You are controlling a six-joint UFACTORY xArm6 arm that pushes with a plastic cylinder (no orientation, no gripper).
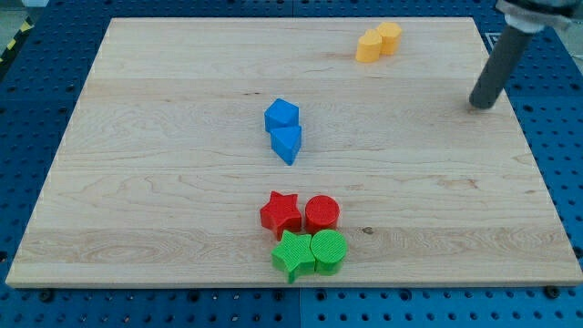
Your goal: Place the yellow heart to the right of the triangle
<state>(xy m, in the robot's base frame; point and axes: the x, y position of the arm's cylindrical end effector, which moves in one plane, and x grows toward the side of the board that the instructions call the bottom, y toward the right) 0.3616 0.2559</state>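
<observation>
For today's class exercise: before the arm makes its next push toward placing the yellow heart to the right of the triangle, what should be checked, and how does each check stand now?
1. My tip in view: ok, at the view's right, on the board.
2. Yellow blocks located: ok, two touching near the view's top.
3. Which yellow block is the heart: cannot tell, shapes too small.
4. Blue triangle located: ok, mid-board, touching the other blue block above it.
5. Heart already right of the triangle: not ok, it lies far up the board.
6. My tip behind the yellow pair for a push: not ok, it stands below and right of them.
</observation>
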